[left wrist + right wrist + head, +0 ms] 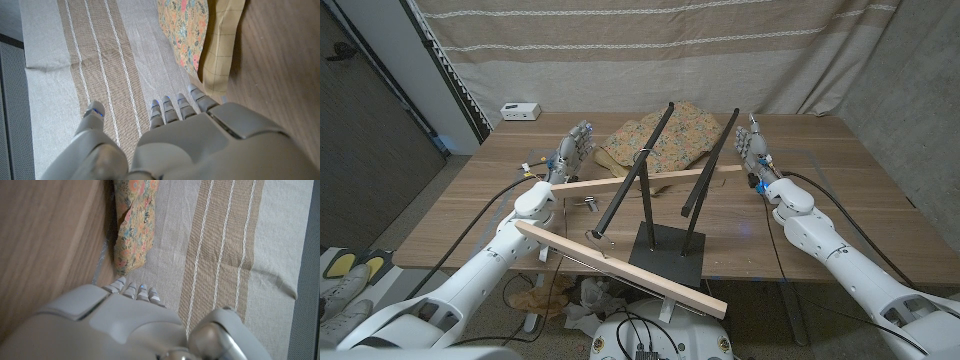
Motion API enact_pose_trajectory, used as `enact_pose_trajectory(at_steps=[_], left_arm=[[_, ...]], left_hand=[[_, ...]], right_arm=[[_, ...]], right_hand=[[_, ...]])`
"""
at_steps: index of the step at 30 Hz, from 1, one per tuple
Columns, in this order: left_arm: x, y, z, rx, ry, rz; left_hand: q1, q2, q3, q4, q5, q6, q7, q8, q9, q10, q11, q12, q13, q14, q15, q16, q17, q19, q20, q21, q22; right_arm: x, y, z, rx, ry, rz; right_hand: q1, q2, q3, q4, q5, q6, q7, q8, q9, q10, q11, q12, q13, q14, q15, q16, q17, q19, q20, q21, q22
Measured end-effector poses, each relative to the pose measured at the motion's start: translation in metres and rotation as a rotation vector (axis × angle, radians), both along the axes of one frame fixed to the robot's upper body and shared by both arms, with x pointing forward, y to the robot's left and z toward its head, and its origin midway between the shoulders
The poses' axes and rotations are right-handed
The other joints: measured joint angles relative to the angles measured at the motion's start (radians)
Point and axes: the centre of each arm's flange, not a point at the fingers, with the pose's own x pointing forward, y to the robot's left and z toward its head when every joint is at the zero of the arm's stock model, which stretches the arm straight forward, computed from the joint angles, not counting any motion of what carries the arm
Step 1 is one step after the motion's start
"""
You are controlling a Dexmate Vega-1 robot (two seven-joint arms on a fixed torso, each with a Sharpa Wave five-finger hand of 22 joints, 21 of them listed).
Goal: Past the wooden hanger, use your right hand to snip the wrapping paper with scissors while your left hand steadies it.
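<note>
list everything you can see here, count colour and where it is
wrapping paper: one, floral orange with a plain tan gridded underside, crumpled at the table's far middle between the two hands
frame: one, black rods on a black base plate with pale wooden bars, at the table's near middle
table: one, brown wood, under everything
small box: one, white, on the table near its far left corner
curtain: one, beige with white stripes, behind the table
left hand: one, grey, fingers apart, holding nothing, left of the paper
right hand: one, grey, fingers apart, holding nothing, right of the paper
</note>
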Motion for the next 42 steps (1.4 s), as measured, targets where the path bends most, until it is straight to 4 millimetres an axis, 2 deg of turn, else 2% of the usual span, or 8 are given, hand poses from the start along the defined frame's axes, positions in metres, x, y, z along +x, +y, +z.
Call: enact_pose_trajectory(at_steps=[7,10,15,18,20,32,40,42], left_arm=[[-0.002,-0.001,-0.003,0.0,0.005,-0.005],[-0.003,-0.002,-0.005,0.003,0.005,-0.007],[-0.003,-0.001,-0.006,0.001,0.01,0.005],[-0.014,0.003,-0.005,0.024,-0.003,0.01],[-0.016,0.004,-0.006,0.032,-0.002,0.02],[-0.025,0.01,-0.004,0.108,0.029,0.08],[-0.027,0.022,0.0,0.149,0.054,0.144],[-0.029,0.025,0.003,0.167,0.054,0.168]], left_hand=[[0.005,0.003,0.0,0.0,0.0,0.008,-0.001,0.005,0.0,0.0,0.0,0.0,0.0,0.0,0.0,0.0,0.0,0.0,0.0,0.0,0.0],[0.011,-0.003,0.0,0.0,0.0,0.031,0.013,0.011,0.0,0.0,0.0,0.0,0.0,0.0,0.0,0.0,0.0,0.0,0.0,0.0,0.0],[0.016,0.003,0.0,0.0,0.0,0.039,0.014,0.015,0.0,0.005,0.002,0.0,0.0,0.0,0.0,0.0,0.0,0.0,0.0,0.0,0.0],[0.028,-0.001,0.0,0.0,0.0,0.076,0.051,0.021,0.005,0.033,0.0,0.008,0.0,0.015,0.0,0.0,0.0,0.025,-0.003,0.004,0.0],[0.032,-0.005,0.0,0.0,0.0,0.083,0.058,0.022,0.005,0.047,0.0,0.008,0.0,0.021,0.0,0.0,0.0,0.032,-0.003,0.004,0.0],[0.041,-0.014,-0.005,0.004,0.0,0.074,0.049,0.014,0.005,0.084,-0.019,0.015,0.0,0.043,0.0,0.008,0.0,0.047,0.0,0.008,0.0],[0.045,-0.018,-0.008,0.001,0.007,0.074,0.049,0.007,0.004,0.108,-0.026,0.023,0.0,0.054,0.001,0.008,0.0,0.046,0.0,0.008,0.0],[0.045,-0.018,-0.008,0.001,0.007,0.073,0.039,0.007,0.004,0.124,-0.028,0.029,0.0,0.059,-0.002,0.008,0.0,0.046,0.0,0.008,0.0]], right_arm=[[0.0,0.004,0.001,-0.006,0.002,0.01],[-0.001,0.007,0.001,-0.008,0.001,0.016],[-0.003,0.013,0.0,-0.012,-0.001,0.027],[-0.002,0.015,-0.002,-0.019,0.011,0.03],[-0.002,0.017,-0.003,-0.022,0.012,0.033],[-0.003,0.026,-0.004,-0.059,0.025,0.046],[-0.008,0.034,0.0,-0.067,0.032,0.024],[-0.008,0.036,0.0,-0.067,0.036,0.014]], right_hand=[[0.0,0.0,-0.004,-0.004,0.0,0.0,0.0,0.0,0.0,0.0,0.0,0.0,0.0,0.0,0.0,0.0,0.0,0.0,0.0,0.0,0.005],[0.0,0.0,-0.004,-0.004,0.0,0.0,0.0,0.0,0.0,0.0,0.0,0.0,0.0,0.0,0.0,0.0,0.0,0.0,0.0,0.0,0.005],[0.0,0.0,-0.004,-0.004,0.0,0.0,0.0,0.0,0.0,0.0,0.0,0.0,0.0,0.0,0.0,0.0,0.0,0.0,0.0,0.0,0.005],[0.0,0.0,-0.004,-0.004,0.0,0.0,0.0,0.0,0.0,0.0,0.0,0.0,0.0,0.0,0.0,0.0,0.0,0.0,0.0,0.0,0.004],[0.0,0.0,-0.004,-0.004,0.0,0.0,0.0,0.0,0.0,0.0,0.0,0.0,0.0,0.0,0.0,0.0,0.0,0.0,0.0,0.0,0.004],[0.0,0.0,-0.008,0.0,0.004,0.0,0.0,0.0,0.0,0.0,0.0,0.0,0.0,0.0,0.0,0.0,0.0,0.0,0.0,0.0,0.004],[0.0,0.0,-0.012,-0.004,0.004,0.0,0.0,0.0,0.0,0.0,0.0,0.0,0.0,0.0,0.0,0.0,0.0,-0.009,-0.002,0.0,0.004],[0.0,0.0,-0.012,-0.004,0.004,0.0,0.0,0.0,0.0,0.0,0.0,0.0,0.0,0.0,0.0,0.0,0.0,-0.011,0.0,0.0,0.004]])
